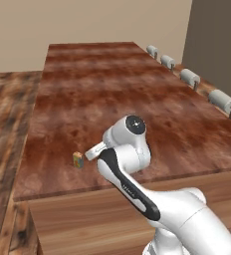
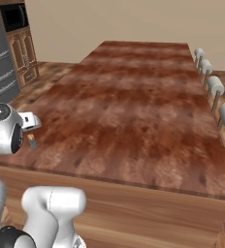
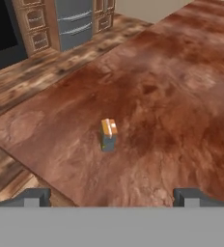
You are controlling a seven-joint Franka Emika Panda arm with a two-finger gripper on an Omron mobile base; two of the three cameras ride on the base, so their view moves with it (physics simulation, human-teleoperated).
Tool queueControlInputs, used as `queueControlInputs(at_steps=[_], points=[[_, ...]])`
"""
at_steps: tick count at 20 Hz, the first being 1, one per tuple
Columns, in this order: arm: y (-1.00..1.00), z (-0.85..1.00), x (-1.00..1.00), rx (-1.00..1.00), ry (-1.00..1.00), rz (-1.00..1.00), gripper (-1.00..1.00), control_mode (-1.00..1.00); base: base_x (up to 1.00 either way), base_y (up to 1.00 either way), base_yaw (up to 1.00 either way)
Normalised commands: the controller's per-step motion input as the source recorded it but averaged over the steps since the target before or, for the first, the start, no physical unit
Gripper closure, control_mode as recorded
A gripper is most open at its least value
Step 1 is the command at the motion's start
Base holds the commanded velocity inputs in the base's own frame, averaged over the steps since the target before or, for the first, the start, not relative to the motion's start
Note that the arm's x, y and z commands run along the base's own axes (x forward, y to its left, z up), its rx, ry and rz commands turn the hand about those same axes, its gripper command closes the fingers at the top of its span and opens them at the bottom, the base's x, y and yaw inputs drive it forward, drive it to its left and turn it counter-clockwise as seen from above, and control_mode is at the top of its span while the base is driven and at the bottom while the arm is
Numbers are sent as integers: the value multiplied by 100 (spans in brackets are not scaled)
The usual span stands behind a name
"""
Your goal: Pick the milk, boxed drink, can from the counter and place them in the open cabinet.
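Long reddish-brown wood-grain desk [image 1: 137, 99] mottled with darker blotches, small yellow-orange rectangular boxed drink [image 3: 108, 134] with bluish-grey side, grey-cushioned stools [image 1: 223, 98], streaky brown plank floor [image 1: 8, 99], beige wall [image 1: 87, 20]

A small yellow-orange drink box [image 3: 108, 134] is standing upright on the reddish-brown wooden tabletop [image 3: 172, 96], near its corner.

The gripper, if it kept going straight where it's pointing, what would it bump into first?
Probably the boxed drink. It stands on the counter between the open gripper fingertips' line of sight, slightly ahead. Depth is hard to judge, so it might meet the countertop beside it instead.
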Motion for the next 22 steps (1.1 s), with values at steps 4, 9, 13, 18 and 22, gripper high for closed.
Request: queueControlInputs(at_steps=[4,9,13,18,22], points=[[24,-5,52,0,2,0,-100,-100,0,0,0],[26,-9,27,0,2,0,-100,-100,0,0,0],[4,-5,0,0,0,0,-100,-100,0,0,0],[30,-22,0,-1,0,0,-100,-100,0,0,0],[23,-14,3,0,0,0,-100,-100,0,0,0]])
